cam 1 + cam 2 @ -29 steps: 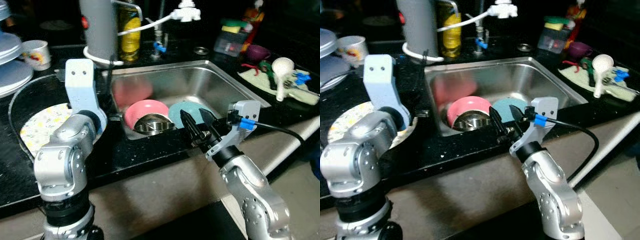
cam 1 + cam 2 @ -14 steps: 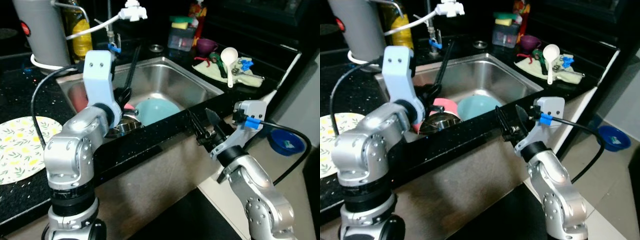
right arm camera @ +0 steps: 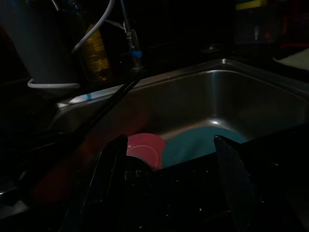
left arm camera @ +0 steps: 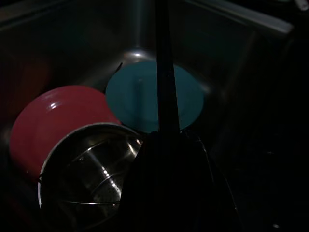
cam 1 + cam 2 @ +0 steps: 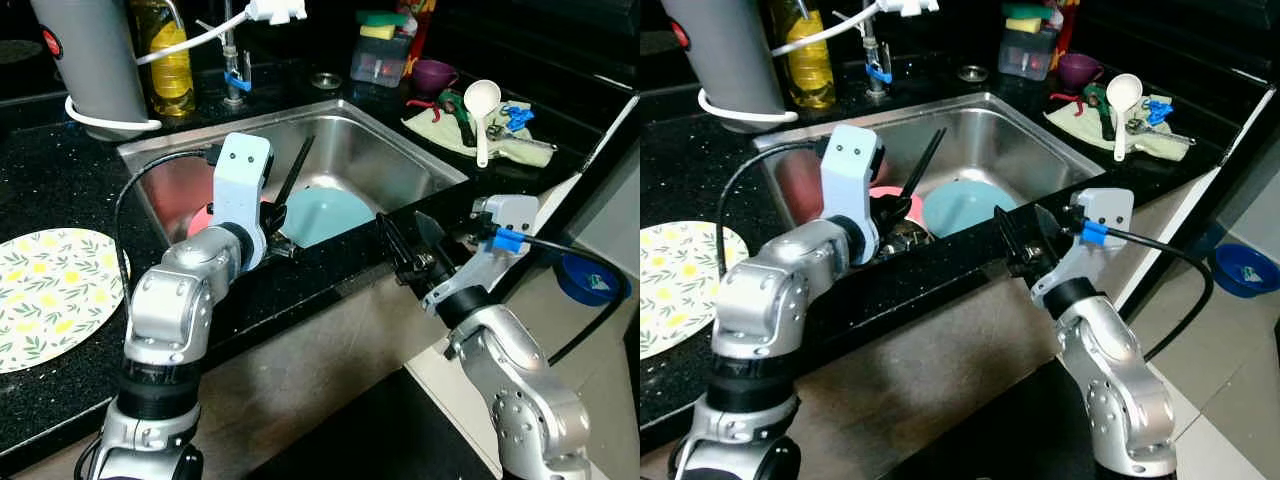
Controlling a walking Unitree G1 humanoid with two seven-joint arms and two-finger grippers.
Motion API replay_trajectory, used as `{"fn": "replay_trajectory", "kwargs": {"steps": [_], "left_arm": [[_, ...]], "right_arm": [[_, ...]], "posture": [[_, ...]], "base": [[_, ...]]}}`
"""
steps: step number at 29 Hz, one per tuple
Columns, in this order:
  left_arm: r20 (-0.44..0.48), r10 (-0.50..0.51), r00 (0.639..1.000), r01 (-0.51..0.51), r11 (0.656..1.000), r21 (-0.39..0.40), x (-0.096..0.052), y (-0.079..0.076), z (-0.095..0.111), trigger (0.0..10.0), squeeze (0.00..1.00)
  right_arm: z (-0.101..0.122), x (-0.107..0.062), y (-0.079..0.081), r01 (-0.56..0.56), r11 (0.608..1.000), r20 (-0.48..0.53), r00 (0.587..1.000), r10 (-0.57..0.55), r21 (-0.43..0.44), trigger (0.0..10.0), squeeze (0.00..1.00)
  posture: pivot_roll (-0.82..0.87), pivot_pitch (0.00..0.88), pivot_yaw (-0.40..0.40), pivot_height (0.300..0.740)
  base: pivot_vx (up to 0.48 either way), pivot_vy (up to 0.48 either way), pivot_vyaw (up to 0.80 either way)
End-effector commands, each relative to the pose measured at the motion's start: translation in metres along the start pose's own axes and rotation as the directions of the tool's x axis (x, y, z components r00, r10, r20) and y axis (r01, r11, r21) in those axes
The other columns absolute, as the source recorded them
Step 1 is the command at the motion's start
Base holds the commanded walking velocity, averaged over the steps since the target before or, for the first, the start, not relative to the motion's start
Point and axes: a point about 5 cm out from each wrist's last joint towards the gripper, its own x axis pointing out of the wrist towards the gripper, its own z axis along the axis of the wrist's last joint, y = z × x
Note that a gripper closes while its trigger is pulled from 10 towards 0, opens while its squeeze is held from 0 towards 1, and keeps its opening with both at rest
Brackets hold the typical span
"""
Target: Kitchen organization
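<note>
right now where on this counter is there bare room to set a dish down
Bare black counter lies between the floral plate and the grey canister. The sink holds the teal plate, pink bowl and steel bowl; the cloth corner is cluttered.

The stainless sink (image 5: 400,165) is showing silver-grey, holding a teal plate (image 5: 322,215), a pink bowl (image 4: 58,116) and a shiny steel bowl (image 4: 89,174). The tabletop (image 5: 60,190) is gleaming black with pale speckles. On it, a white plate (image 5: 45,295) is carrying yellow lemons and green leaves. A yellow bottle (image 5: 170,55) is standing by a grey cylinder (image 5: 85,55). A white ladle (image 5: 482,110) is lying on a pale green cloth (image 5: 500,150). A purple cup (image 5: 432,75) is sitting behind it.
</note>
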Motion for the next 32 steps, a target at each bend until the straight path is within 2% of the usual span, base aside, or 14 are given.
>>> {"fn": "replay_trajectory", "kwargs": {"steps": [1, 6, 7, 8, 9, 10, 11, 12, 22, 23, 27, 28, 30, 32], "left_arm": [[0.011, 0.032, 0.999, -0.033, 0.999, 0.015, 0.007, 0.005, -0.001, 10.0, 0.0], [0.035, 0.072, 0.997, -0.072, 0.997, 0.012, 0.015, 0.013, -0.001, 10.0, 0.01], [0.041, 0.076, 0.996, -0.077, 0.997, 0.011, 0.017, 0.015, 0.0, 10.0, 0.2], [0.044, 0.078, 0.996, -0.078, 0.997, 0.01, 0.018, 0.016, 0.0, 10.0, 0.2], [0.042, 0.08, 0.996, -0.081, 0.997, 0.017, 0.019, 0.017, -0.001, 10.0, 0.55], [0.046, 0.082, 0.996, -0.083, 0.996, 0.021, 0.02, 0.018, -0.002, 10.0, 0.66], [0.046, 0.082, 0.996, -0.083, 0.996, 0.021, 0.02, 0.018, -0.002, 10.0, 0.66], [0.05, 0.084, 0.995, -0.085, 0.996, 0.022, 0.021, 0.019, -0.002, 10.0, 1.0], [0.146, 0.173, 0.974, -0.177, 0.984, 0.013, 0.018, 0.032, 0.011, 10.0, 1.0], [0.199, 0.207, 0.958, -0.223, 0.973, 0.06, 0.014, 0.036, 0.019, 10.0, 0.0], [0.301, 0.237, 0.924, -0.291, 0.945, 0.149, 0.003, 0.04, 0.035, 10.0, 0.0], [0.392, 0.264, 0.881, -0.345, 0.926, 0.152, -0.01, 0.045, 0.047, 10.0, 0.0], [0.417, 0.281, 0.864, -0.352, 0.931, 0.101, -0.015, 0.048, 0.05, 10.0, 0.0], [0.451, 0.326, 0.831, -0.338, 0.939, -0.055, -0.029, 0.057, 0.052, 10.0, 0.0]], "right_arm": [[0.003, -0.003, 0.001, 0.003, 1.0, 0.007, 1.0, -0.003, -0.006, 10.0, 0.0], [0.004, -0.004, 0.002, -0.002, 1.0, 0.006, 1.0, 0.002, -0.006, 10.0, 0.0], [0.004, -0.005, 0.003, -0.004, 1.0, 0.004, 1.0, 0.004, -0.007, 10.0, 0.0], [0.004, -0.005, 0.003, -0.006, 1.0, 0.003, 1.0, 0.006, -0.008, 10.0, 0.0], [0.003, -0.005, 0.003, -0.005, 1.0, 0.0, 1.0, 0.005, -0.01, 10.0, 0.0], [0.003, -0.005, 0.002, -0.003, 1.0, -0.002, 1.0, 0.003, -0.013, 10.0, 0.0], [0.003, -0.005, 0.002, -0.003, 1.0, -0.002, 1.0, 0.003, -0.013, 10.0, 0.0], [0.003, -0.006, 0.002, -0.002, 1.0, -0.004, 1.0, 0.002, -0.015, 10.0, 0.0], [0.003, -0.006, 0.002, -0.013, 1.0, -0.009, 1.0, 0.012, -0.017, 10.0, 0.0], [0.003, -0.007, 0.003, -0.025, 1.0, -0.006, 1.0, 0.025, -0.012, 10.0, 0.0], [0.005, -0.008, 0.005, -0.052, 0.998, 0.009, 0.999, 0.053, -0.024, 10.0, 0.0], [0.005, -0.008, 0.008, -0.082, 0.996, 0.012, 0.997, 0.082, -0.028, 10.0, 0.0], [0.006, -0.008, 0.009, -0.09, 0.996, 0.014, 0.996, 0.09, -0.025, 10.0, 0.0], [0.006, -0.008, 0.01, -0.101, 0.995, 0.015, 0.995, 0.101, -0.022, 10.0, 0.0]], "posture": [[0.05, 0.026, -0.087, 0.74], [0.03, 0.028, -0.092, 0.74], [0.03, 0.028, -0.092, 0.74], [0.03, 0.028, -0.092, 0.74], [0.03, 0.028, -0.092, 0.74], [0.03, 0.031, -0.091, 0.74], [0.03, 0.031, -0.091, 0.74], [0.02, 0.034, -0.09, 0.74], [0.03, 0.033, -0.091, 0.74], [0.03, 0.033, -0.093, 0.74], [0.03, 0.033, -0.093, 0.74], [0.04, 0.034, -0.095, 0.74], [0.04, 0.034, -0.095, 0.74], [0.05, 0.038, -0.096, 0.74]], "base": [[0.0, 0.0, 0.0], [0.0, 0.0, 0.0], [0.0, 0.0, 0.0], [0.0, 0.0, 0.0], [0.0, 0.0, 0.0], [0.0, 0.0, 0.0], [0.0, 0.0, 0.0], [0.0, 0.0, 0.0], [0.0, 0.0, 0.0], [0.0, 0.0, 0.0], [0.0, 0.0, 0.0], [0.0, 0.0, 0.78], [0.0, 0.0, 0.78], [0.0, 0.0, 0.78]]}}
